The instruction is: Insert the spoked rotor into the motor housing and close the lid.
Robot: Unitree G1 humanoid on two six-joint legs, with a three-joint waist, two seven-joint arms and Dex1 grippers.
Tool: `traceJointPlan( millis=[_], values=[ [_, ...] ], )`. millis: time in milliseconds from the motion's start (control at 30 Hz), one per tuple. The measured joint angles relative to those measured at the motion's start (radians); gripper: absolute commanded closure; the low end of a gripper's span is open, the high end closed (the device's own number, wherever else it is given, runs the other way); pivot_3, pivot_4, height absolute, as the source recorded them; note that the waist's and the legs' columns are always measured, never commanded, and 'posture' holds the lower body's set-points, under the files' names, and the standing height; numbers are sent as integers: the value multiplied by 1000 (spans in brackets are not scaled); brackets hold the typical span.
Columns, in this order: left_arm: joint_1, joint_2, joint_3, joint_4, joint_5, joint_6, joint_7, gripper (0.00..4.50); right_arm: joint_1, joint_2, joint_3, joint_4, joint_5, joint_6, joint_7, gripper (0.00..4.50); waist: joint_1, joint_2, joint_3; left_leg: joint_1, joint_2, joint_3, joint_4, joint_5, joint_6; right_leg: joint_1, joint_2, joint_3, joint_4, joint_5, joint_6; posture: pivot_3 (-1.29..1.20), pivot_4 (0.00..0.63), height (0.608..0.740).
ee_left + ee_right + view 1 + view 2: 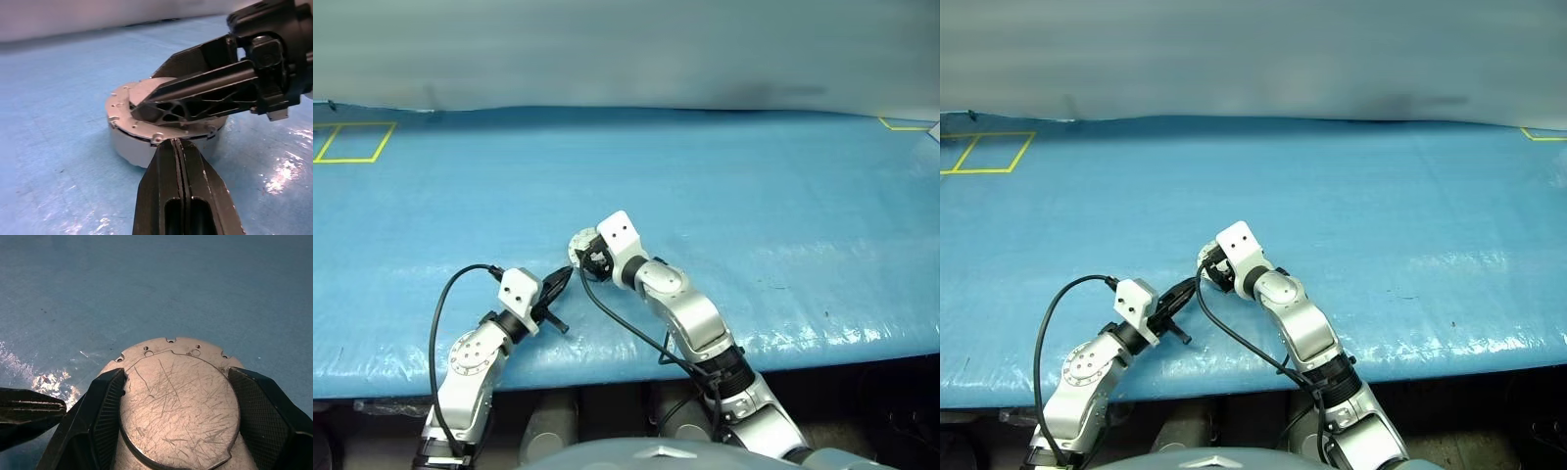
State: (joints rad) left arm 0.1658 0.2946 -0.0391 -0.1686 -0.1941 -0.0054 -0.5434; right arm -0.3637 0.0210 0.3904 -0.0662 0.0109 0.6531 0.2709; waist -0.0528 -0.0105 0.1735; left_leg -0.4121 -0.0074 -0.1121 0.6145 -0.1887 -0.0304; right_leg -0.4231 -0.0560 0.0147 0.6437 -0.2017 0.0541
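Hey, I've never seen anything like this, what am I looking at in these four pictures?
A humanoid robot with two arms works at a table under a blue sheet. Two pictures come from cameras on its head, looking down over the arms; the other two come from a camera on each wrist. On the sheet sits a round grey motor housing with its lid closed flat on top. The right end effector has its two black fingers on either side of the lid. The left end effector is shut, holds nothing, and points its tip at the housing's edge.
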Motion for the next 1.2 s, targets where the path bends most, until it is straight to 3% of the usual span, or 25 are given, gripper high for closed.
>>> traceJointPlan(
  millis=[433,867,1200],
  values=[
    [20,11,33,-10,16,-25,35,4500,2,-21,-5,32,0,-62,55,1454,-1,0,-2,1,0,0,0,0,0,1,0,0,0,0,0,0,150,740],
    [18,10,28,-43,12,26,35,4500,1,17,-21,50,-6,-33,14,1454,-1,1,-7,5,0,0,0,0,0,6,0,0,-1,0,0,0,150,740],
    [-134,-27,48,-87,-100,260,108,4500,-7,-5,-9,46,-14,-18,21,1454,1,1,-8,7,0,-1,0,0,0,8,0,-1,-1,0,0,0,150,740]
  ],
)
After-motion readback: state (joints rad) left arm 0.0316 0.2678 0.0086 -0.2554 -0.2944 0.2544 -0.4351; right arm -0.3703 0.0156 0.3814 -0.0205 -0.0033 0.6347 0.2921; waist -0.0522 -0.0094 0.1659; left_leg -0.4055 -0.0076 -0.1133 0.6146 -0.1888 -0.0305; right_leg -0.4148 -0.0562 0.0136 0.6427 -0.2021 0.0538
